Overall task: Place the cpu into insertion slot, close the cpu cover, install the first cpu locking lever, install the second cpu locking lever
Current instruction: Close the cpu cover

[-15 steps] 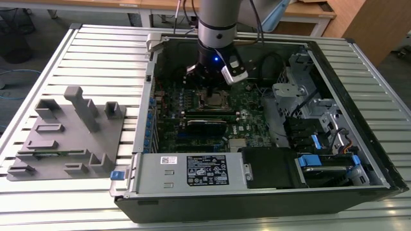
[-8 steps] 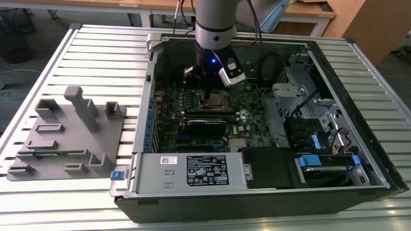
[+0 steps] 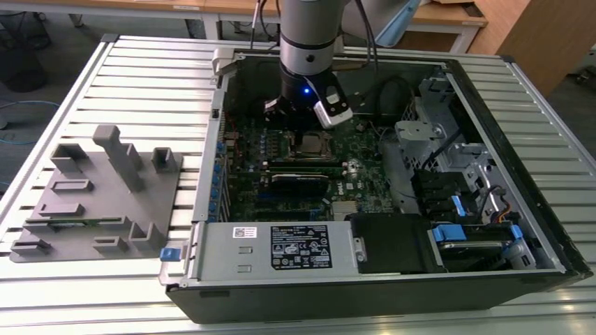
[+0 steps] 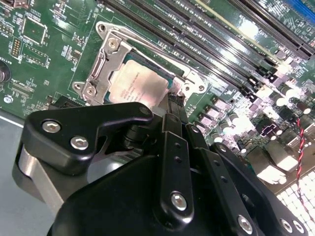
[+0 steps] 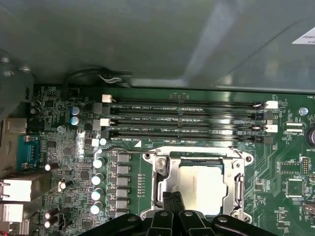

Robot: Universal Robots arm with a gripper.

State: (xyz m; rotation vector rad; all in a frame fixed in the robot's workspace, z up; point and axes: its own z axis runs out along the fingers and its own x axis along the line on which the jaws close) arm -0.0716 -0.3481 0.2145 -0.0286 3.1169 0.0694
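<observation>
Now stands with fingers pressed narrow, holding nothing, at the left edge of the closed cpu cover; has the cpu just right of them, flat in the insertion slot.

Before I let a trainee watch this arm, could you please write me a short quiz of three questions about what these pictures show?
1. Fill in: the gray rack lies to the exterior view's ____ of the computer case.
2. True or false: the cpu sits inside the window of the cpu cover, which lies flat.
3. Choose: the gripper is A) outside the case; B) at the cpu cover's edge; C) on the gray rack.

Key: 1 left; 2 true; 3 B.
</observation>
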